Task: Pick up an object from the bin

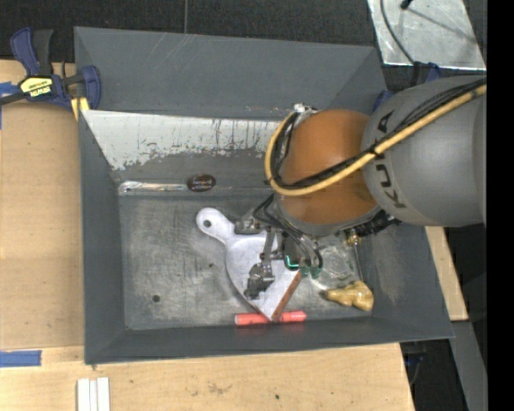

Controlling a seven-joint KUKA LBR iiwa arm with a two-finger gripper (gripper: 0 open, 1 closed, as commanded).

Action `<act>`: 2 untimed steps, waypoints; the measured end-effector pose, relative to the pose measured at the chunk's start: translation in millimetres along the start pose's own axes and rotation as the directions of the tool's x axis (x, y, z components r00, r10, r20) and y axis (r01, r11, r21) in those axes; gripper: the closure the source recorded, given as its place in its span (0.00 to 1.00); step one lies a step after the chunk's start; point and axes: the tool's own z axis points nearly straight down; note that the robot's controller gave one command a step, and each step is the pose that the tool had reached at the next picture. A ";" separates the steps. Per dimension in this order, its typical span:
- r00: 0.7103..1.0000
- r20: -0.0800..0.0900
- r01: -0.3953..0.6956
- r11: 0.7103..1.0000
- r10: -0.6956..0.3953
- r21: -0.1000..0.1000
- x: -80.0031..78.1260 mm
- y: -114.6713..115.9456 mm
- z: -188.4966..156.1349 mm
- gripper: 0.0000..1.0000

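Observation:
My gripper (pixel 264 274) hangs low over the bin's middle, its dark fingers down on a flat white plastic piece (pixel 231 245) with a round lobe at its upper left. A brown stick (pixel 287 296) leans from the gripper toward the front wall. Along that wall lies a red marker (pixel 269 318). A tan figurine (pixel 351 295) sits to the right, beside a clear plastic item (pixel 336 266). Whether anything is between the fingers is hidden.
A small dark brown disc (pixel 201 181) rests at the back wall, next to a clear rod (pixel 154 187) lying along that wall. The arm's orange cover and cables hang over the bin's right half.

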 end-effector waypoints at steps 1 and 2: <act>1.000 0.007 -0.002 1.000 0.002 -0.001 -2.0 -0.2 -3.2 0.00; 0.989 0.017 -0.144 0.990 0.144 -0.005 -30.8 17.5 34.7 0.00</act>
